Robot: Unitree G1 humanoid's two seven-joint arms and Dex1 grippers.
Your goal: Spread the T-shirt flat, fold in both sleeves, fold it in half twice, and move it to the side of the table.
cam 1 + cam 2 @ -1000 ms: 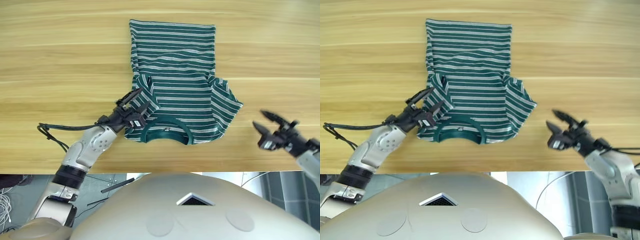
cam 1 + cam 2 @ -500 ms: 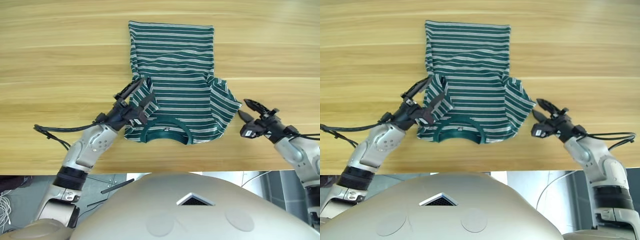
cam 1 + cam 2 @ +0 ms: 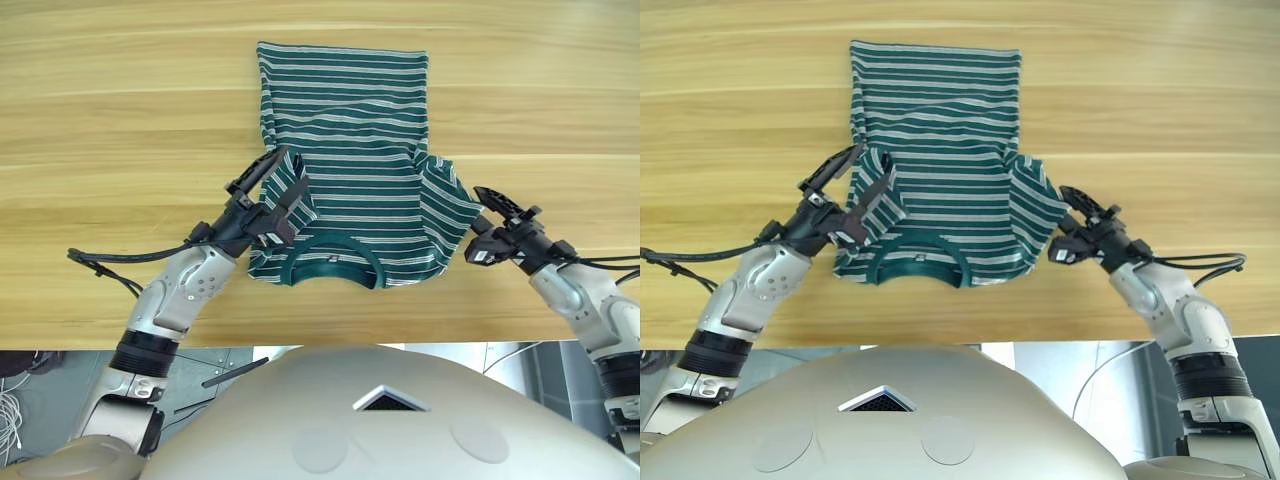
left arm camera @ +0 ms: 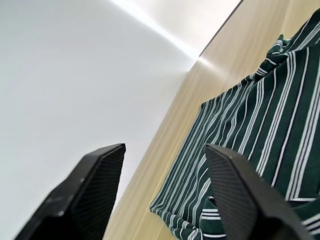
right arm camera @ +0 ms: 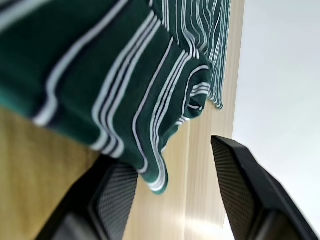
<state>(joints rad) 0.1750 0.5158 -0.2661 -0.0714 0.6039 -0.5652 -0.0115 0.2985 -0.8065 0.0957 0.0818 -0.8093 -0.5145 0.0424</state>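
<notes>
The green T-shirt (image 3: 350, 150) with white stripes lies on the wooden table (image 3: 120, 120), collar (image 3: 330, 258) toward me and hem at the far side. The left sleeve sits folded inward on the body; the right sleeve sticks out beyond it. My left gripper (image 3: 285, 175) stands open over the left folded sleeve (image 3: 292, 195); in the left wrist view its fingers (image 4: 95, 185) are spread, with striped cloth (image 4: 265, 125) beyond them. At the shirt's right sleeve edge (image 3: 455, 200) my right gripper (image 3: 478, 210) is open. The right wrist view shows that cloth edge (image 5: 150, 150) between its fingers (image 5: 245, 185).
A black cable (image 3: 95, 260) loops over the table from my left arm. The table's front edge (image 3: 300, 338) runs just below the collar. Bare wood stretches to the left, right and far side of the shirt.
My right gripper has travelled left, from well off the shirt up to its right sleeve edge. My left gripper has shifted slightly farther over the left sleeve. The shirt has stayed put.
</notes>
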